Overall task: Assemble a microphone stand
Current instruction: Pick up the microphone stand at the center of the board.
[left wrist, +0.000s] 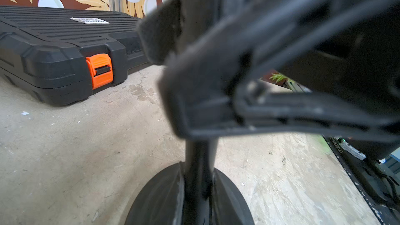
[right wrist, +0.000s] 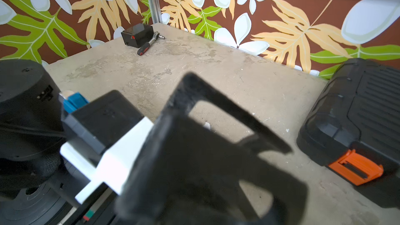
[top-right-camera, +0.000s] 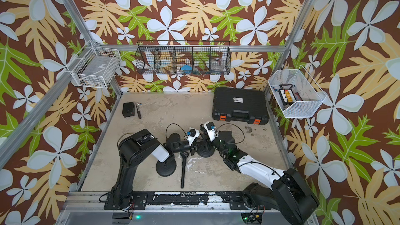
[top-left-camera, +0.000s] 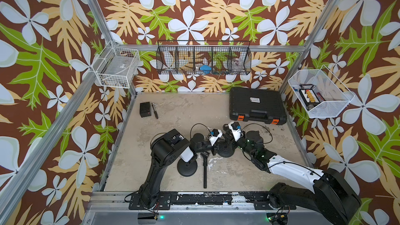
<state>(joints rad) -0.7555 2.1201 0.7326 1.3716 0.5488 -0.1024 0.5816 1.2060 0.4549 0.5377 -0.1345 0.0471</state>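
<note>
Well, my left hand [top-left-camera: 219, 146] is clamped on the upright pole [left wrist: 199, 165], standing in its base [left wrist: 155, 202] mid-table [top-left-camera: 173, 115]; right hand [top-left-camera: 228, 140] is close beside it, and I cannot tell its grip.

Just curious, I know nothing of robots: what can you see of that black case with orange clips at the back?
The case is black ribbed plastic, lying flat and closed in the table's back corner on the robot's right, near the wall. Two orange latches flank a moulded handle on its front edge; a small white label sits on its top. Nothing rests on it; only the table touches it.
</note>
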